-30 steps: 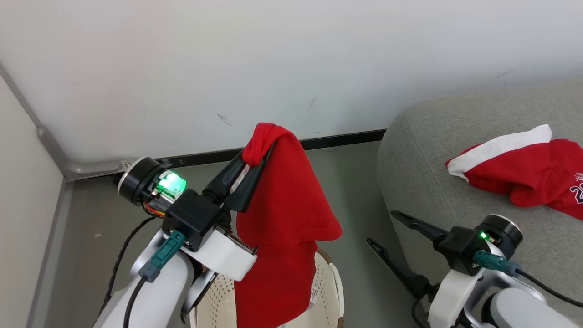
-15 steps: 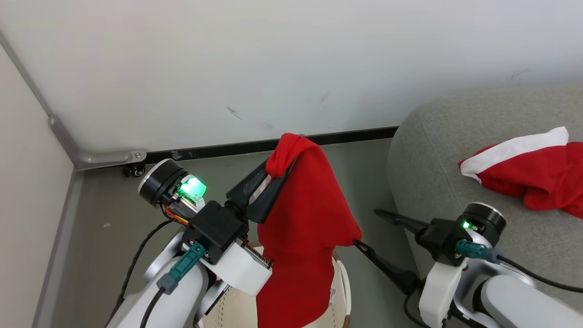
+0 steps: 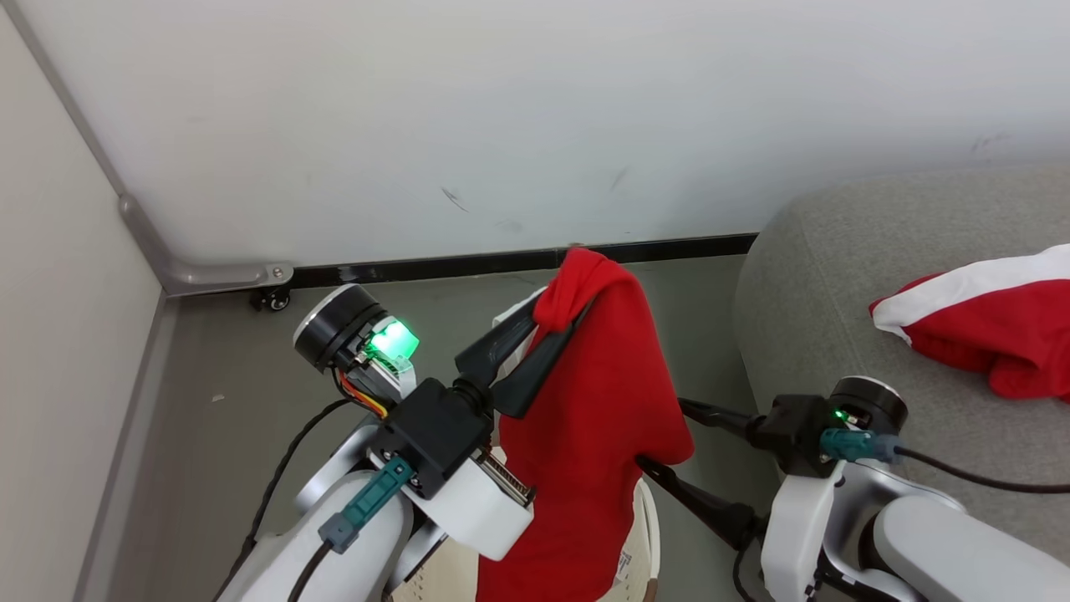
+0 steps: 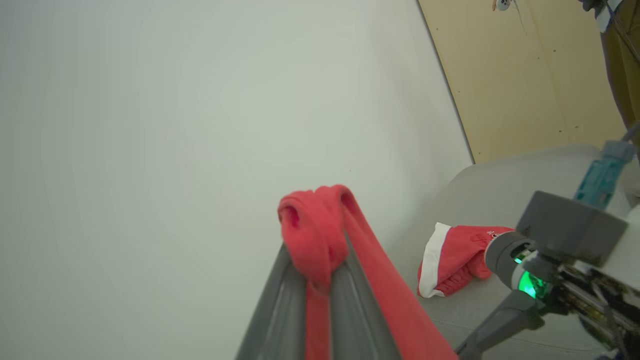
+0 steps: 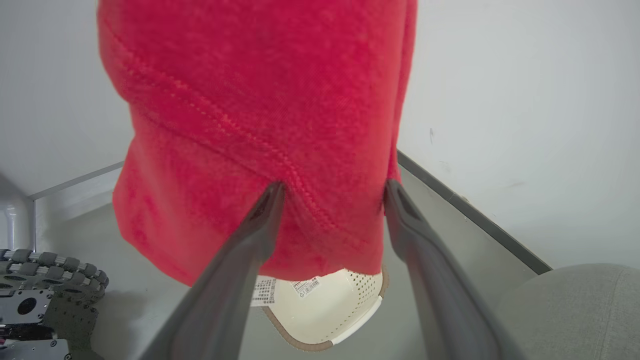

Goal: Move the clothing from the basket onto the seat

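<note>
You have one striped garment (image 3: pixel 986 334) lying on seat (image 3: pixel 836 251).
Hanging garment (image 3: pixel 593 418) is lifted and dangles over basket (image 5: pixel 325 305), top bunch pinched tight in left gripper (image 3: pixel 564 311).
Right gripper (image 3: pixel 660 432) is spread wide with tips at the hanging cloth, clamping nothing.
Left for you: carry it over seat and let go.
Basket interior is partly hidden; the visible part looks bare.

wall (image 3: pixel 535 125) white | baseboard (image 3: pixel 468 263) black | floor (image 3: pixel 226 376) grey | corner trim (image 3: pixel 209 274) metal | panel (image 4: pixel 525 75) tan
</note>
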Available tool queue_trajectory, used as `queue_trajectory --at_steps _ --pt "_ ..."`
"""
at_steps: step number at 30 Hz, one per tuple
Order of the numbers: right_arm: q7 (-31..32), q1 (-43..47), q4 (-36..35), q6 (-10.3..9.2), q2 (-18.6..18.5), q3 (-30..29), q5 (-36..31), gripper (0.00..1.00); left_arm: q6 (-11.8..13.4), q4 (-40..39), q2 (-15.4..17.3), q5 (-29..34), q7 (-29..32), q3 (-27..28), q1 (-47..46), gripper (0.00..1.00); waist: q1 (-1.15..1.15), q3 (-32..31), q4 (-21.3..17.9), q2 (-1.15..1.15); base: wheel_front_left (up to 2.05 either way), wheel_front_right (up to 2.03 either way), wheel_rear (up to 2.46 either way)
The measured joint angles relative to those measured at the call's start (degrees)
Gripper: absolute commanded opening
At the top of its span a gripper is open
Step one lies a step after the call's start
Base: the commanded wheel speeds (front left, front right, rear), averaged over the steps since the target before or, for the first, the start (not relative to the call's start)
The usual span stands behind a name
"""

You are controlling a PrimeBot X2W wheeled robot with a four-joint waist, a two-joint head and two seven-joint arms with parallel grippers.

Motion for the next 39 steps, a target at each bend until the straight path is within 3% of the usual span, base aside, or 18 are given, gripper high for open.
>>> queue_trajectory --at_steps 13,25,26,27,28,33,35,39 --pt "0.55 -6.28 -0.73 0.00 -3.77 5.78 8.44 1.00 -1.01 -0.59 -0.36 0.40 0.00 -2.54 -1.15 0.00 0.00 0.10 1.92 0.00 0.00 0.00 0.00" --pt "0.96 -12.88 -2.86 0.00 -3.96 15.94 12.12 1.00 -1.20 -0.20 -0.52 -0.26 0.00 -4.13 -2.20 0.00 0.00 0.51 2.67 0.00 0.00 0.00 0.00" --pt "0.70 -13.35 -3.19 0.00 -3.76 16.70 12.43 0.89 -1.21 0.08 -0.51 -0.25 0.00 -4.17 -2.20 0.00 0.00 0.56 2.67 0.00 0.00 0.00 0.00" --pt "0.43 -13.86 -3.45 0.00 -3.53 17.42 12.70 0.66 -1.21 0.32 -0.47 -0.34 0.00 -4.17 -2.20 0.00 0.00 0.62 2.65 0.00 0.00 0.00 0.00" --pt "0.14 -14.38 -3.57 0.00 -3.28 18.11 12.82 0.49 -1.21 0.59 -0.46 -0.59 0.00 -4.17 -2.20 0.00 0.00 0.67 2.62 0.00 0.00 0.00 0.00" --pt "-1.66 -16.33 -3.55 0.00 -3.11 21.04 13.03 0.29 -1.29 2.29 -0.30 -1.80 0.00 -4.15 -2.20 0.00 0.00 0.94 2.23 0.00 0.00 0.00 0.00" --pt "-2.59 -16.95 -3.48 0.00 -3.11 21.25 13.02 0.03 -1.29 2.97 -0.16 -1.90 0.00 -4.11 -2.20 0.00 0.00 1.02 2.01 0.00 0.00 0.00 0.00" --pt "-4.19 -17.81 -3.20 0.00 -3.15 21.41 13.04 0.00 -1.29 4.95 0.18 -2.61 0.00 -3.72 -2.20 0.00 0.00 1.14 1.47 0.00 0.00 0.00 0.00"
